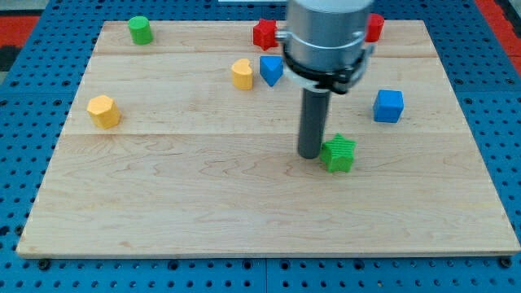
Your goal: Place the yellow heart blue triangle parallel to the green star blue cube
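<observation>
The arm's housing (327, 37) was cut off by the view's top edge, and the left part of a red block (374, 27) at the view's top was hidden behind it, its shape not determinable. The right edge of a second red block (264, 33) was covered likewise. The rod was partly masked on its lower right by the green star.

Board (203, 187): pale wood, visible grain, joined planks, smooth with a light sheen.
Surround (24, 122): blue perforated panel, matt.
Rod housing (326, 32): grey metal, brushed, dull gleam.
My tip (309, 155): dark, matt.
Green star (339, 154), blue cube (388, 106), yellow heart (242, 74), blue triangle (271, 70): solid-coloured, plastic-looking, smooth, faintly glossy.
</observation>
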Motion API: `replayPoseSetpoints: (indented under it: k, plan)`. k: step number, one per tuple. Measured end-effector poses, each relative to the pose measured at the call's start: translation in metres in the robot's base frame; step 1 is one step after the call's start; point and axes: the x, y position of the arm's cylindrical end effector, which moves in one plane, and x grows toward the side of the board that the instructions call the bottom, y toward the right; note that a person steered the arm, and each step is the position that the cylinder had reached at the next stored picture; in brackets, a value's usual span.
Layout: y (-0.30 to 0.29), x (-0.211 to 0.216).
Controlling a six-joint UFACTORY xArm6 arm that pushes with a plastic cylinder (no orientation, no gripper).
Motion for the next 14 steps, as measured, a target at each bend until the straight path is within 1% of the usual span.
replayPoseSetpoints:
  k: [1,2,3,4,5,6,7,8,9,10,11,12,13,14]
  plan:
    - [0.022,0.013]
    - [0.009,-0.035]
    - [0.038,0.006]
    - [0.077,0.072]
    - [-0.008,0.013]
    - [0.005,-0.065]
    - [0.007,-0.129]
    - [-0.016,-0.177]
    - [-0.084,-0.184]
    - [-0.135,-0.162]
    - [-0.150,-0.119]
    - [-0.192,-0.162]
    - [-0.200,-0.131]
    - [-0.184,-0.060]
